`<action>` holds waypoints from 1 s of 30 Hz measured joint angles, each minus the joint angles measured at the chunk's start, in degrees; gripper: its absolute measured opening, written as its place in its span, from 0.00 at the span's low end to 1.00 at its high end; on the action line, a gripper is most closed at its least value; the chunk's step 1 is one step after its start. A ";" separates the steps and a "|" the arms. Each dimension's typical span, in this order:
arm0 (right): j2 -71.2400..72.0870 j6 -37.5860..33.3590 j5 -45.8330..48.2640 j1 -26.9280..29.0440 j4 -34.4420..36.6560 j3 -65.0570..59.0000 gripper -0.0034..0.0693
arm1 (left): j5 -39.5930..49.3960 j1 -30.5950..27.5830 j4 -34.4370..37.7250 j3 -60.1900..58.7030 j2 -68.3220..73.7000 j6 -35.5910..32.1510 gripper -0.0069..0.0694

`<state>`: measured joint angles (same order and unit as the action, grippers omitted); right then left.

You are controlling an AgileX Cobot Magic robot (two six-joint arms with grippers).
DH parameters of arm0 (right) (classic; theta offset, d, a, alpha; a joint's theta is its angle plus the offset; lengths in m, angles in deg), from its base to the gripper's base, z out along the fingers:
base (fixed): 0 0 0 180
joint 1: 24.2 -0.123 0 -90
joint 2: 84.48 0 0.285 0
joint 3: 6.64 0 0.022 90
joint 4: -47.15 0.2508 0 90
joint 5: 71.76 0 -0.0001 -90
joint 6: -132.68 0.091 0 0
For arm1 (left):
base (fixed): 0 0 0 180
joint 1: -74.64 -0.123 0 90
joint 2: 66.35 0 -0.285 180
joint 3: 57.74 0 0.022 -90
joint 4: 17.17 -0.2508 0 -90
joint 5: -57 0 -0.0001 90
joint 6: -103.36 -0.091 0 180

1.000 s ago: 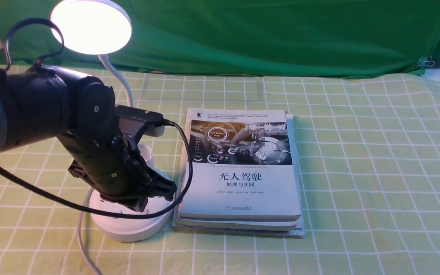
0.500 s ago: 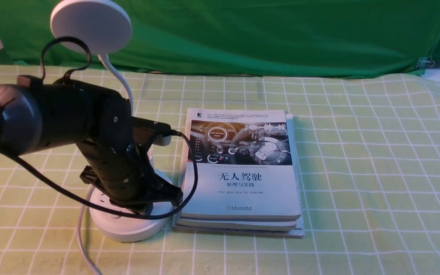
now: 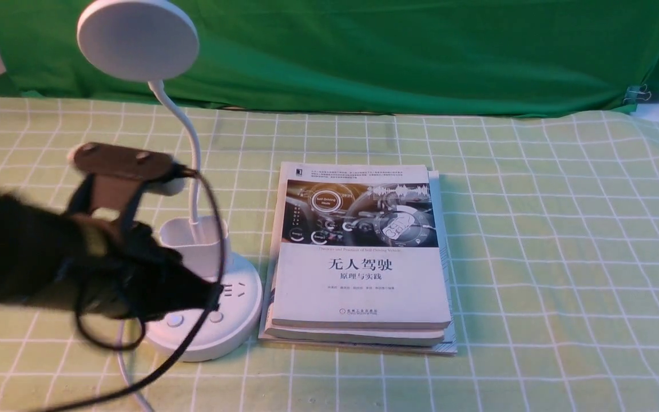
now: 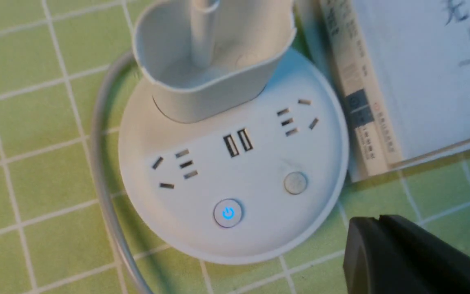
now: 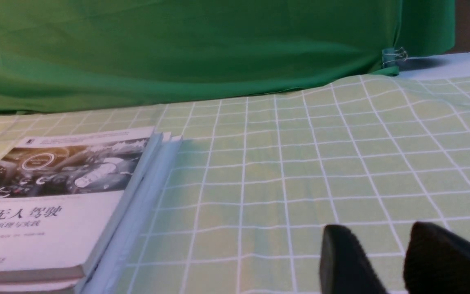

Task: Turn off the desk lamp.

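Note:
The desk lamp stands at the left of the table with its round disc head dark and its white base on the cloth. In the left wrist view the base shows sockets, a blue-lit power button, a plain button and the cup holder. My left gripper is shut and empty; it hangs just off the base's near rim, its tip clear of both buttons. My right gripper is open over bare cloth, out of the front view.
A stack of books lies right beside the lamp base, also seen as the books in the right wrist view. The lamp's white cord curls round the base. A green backdrop hangs behind the checked tablecloth.
The lamp head went from glowing to dark. My left arm then lifted off the base and drew back to the left and nearer, blurred by motion.

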<state>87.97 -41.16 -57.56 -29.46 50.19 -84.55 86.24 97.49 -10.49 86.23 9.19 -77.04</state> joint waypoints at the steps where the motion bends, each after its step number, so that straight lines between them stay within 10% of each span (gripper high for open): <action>1: 0.00 0.11 0.05 0.00 0.00 0.00 0.38 | -4.32 0.00 0.61 -4.06 -4.53 0.00 0.09; 12: 0.00 0.08 0.05 0.00 0.00 0.00 0.38 | -30.56 0.00 2.86 -24.61 -29.35 0.04 0.09; 30: 0.00 0.03 0.05 0.00 0.00 0.00 0.38 | -32.47 0.00 -2.69 -26.17 -33.19 -0.19 0.09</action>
<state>87.97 -41.13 -57.50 -29.46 50.19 -84.55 53.77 97.49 -13.18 60.05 -24.00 -77.23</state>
